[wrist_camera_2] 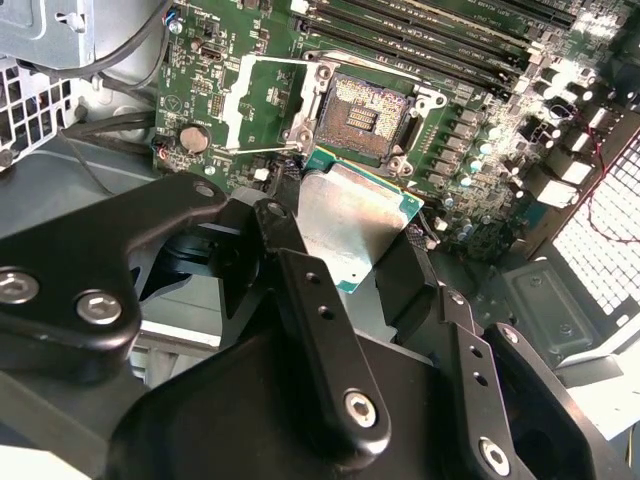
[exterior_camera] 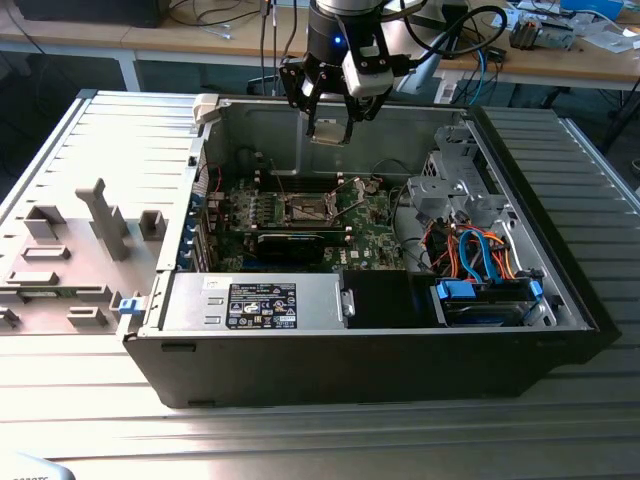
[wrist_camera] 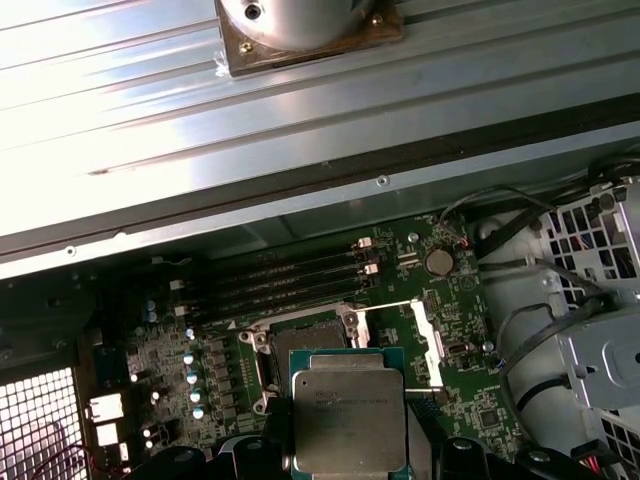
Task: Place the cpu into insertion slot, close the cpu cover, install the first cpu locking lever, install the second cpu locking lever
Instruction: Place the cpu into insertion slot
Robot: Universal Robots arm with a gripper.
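Gripper clamped on cpu, chip's lower edge in view between fingers; insertion slot bare, cpu cover lying open, inside open case.

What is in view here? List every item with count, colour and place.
cpu: one, silver-grey top, held over the circuit board near the slot.
insertion slot: one, dark with a silver border, on the board, unfilled.
cpu cover: one, silver, swung open beside the slot.
circuit board: one, green, inside the case.
memory slots: a row, black, beside the slot.
coin battery: one, silver, near the cover.
computer case: one, black, open on the table.
cables: several, blue and orange, case's side at the exterior view's right.
table: one, ribbed grey.
gripper: one, black, shut on the cpu.
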